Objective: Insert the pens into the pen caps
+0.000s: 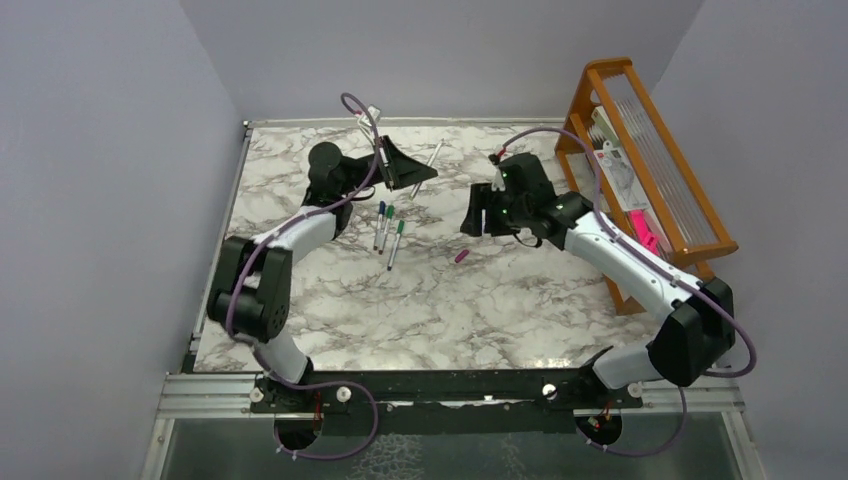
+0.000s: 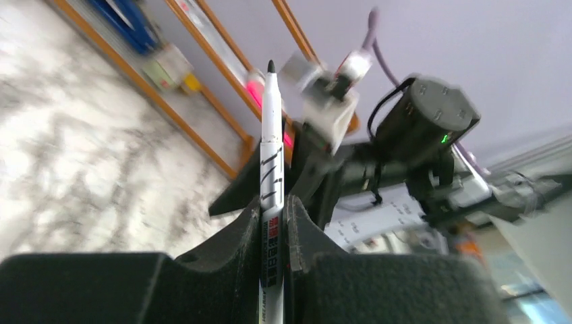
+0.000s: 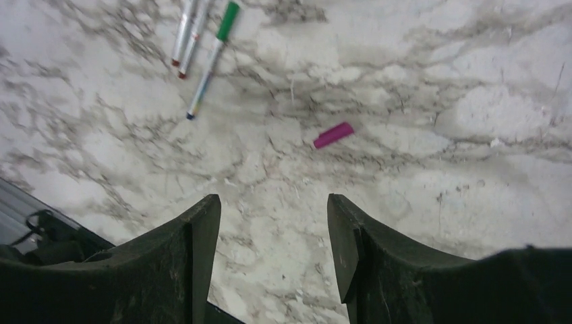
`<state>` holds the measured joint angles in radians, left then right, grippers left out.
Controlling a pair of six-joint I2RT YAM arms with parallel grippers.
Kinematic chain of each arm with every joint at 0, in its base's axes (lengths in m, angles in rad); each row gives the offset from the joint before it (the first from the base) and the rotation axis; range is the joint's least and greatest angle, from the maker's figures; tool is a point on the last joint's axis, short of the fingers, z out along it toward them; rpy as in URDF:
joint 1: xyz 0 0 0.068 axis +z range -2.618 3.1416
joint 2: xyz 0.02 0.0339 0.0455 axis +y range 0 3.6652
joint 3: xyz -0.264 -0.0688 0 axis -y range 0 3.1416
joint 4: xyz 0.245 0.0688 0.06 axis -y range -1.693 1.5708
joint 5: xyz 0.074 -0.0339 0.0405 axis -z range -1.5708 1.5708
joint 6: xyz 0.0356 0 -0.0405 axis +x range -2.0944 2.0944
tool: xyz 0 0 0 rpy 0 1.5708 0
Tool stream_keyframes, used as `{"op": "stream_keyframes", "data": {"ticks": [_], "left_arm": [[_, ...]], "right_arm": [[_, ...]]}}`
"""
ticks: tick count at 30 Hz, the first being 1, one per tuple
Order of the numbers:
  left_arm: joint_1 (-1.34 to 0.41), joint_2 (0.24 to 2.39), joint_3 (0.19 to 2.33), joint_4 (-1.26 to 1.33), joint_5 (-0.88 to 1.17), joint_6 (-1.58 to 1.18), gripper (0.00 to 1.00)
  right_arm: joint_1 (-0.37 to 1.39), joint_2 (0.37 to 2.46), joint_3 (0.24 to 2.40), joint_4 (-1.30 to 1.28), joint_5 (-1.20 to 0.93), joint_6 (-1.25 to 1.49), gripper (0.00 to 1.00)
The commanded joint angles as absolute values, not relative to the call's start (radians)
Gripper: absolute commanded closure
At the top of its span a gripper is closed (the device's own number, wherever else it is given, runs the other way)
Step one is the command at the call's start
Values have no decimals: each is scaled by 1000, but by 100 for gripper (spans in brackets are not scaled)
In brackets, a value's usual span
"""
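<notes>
My left gripper (image 1: 415, 170) is shut on a thin grey-silver pen (image 1: 430, 162), held above the back of the table. In the left wrist view the pen (image 2: 271, 155) stands up between the pads, bare dark tip on top, with the gripper (image 2: 273, 212) clamped round its printed barrel. The right gripper (image 1: 478, 222) hangs open over the marble, nothing between its fingers (image 3: 202, 236). A magenta pen cap (image 1: 461, 256) lies alone on the table, just ahead of the right gripper (image 3: 273, 209). Three other pens (image 1: 388, 228) lie together, wearing blue and green caps.
An orange wooden rack (image 1: 640, 170) with papers and a bright pink object stands at the table's right edge. The right arm (image 2: 425, 121) shows beyond the held pen in the left wrist view. The green-capped pen (image 3: 212, 57) lies left of the right gripper.
</notes>
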<state>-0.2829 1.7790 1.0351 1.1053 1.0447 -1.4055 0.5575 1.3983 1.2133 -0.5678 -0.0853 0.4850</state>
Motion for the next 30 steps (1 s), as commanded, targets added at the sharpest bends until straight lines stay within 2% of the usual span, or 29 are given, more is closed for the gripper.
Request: {"op": "stream_keyframes", "data": {"ticks": [1,4,7,10,13,17,24,30], "left_arm": [[-288,1476,1062,447,694,-757,100],[-304,1386,1107,201,448,-501,100],[-302,1349,1136,100,356,-428,100],[-304,1314,1118,97,338,-432,100],[-316,1285,1080,96,348,-417,100],[-361,1240,1046,43,263,-358,100],[-403,1258,1069,-14,226,-314,100],[-427,1288,1116,-13,228,-328,100]], "right_arm": [[608,1460,1237,-712,70,520,43],[616,1539,1239,-716,122,572,54],[622,1620,1266,-703,128,666,58],[626,1692,1289,-693,124,772,57],[627,1748,1289,-670,109,859,52],[629,1814,1304,-643,63,905,45],[637,1932,1396,-691,69,960,47],[638,2011,1486,-758,85,981,53]]}}
